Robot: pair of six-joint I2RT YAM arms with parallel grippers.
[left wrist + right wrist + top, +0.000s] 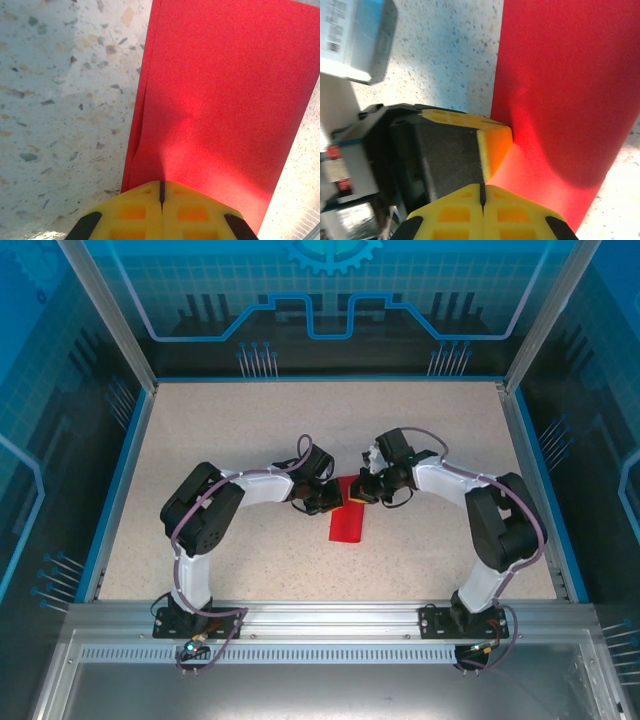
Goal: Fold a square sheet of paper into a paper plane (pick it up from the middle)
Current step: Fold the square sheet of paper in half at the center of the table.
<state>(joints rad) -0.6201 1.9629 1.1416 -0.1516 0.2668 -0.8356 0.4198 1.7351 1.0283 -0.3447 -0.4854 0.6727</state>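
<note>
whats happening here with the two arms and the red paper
Both arms lean in over the red sheet of paper, which lies on the speckled table as a long rectangle, apparently folded in half. The left gripper and the right gripper are both shut, the left one's tips down at the sheet's far end, seemingly pressing it rather than lifting it, the right one's raised above it. No plane shape yet.

The speckled table (250, 430) offers open passage across its far half and along both sides. At its middle the left gripper (330, 503) and right gripper (362, 490) crowd tip to tip over the square sheet of paper (348, 528), and their bent arms block either flank. Transparent walls (330, 300) bound the table.
</note>
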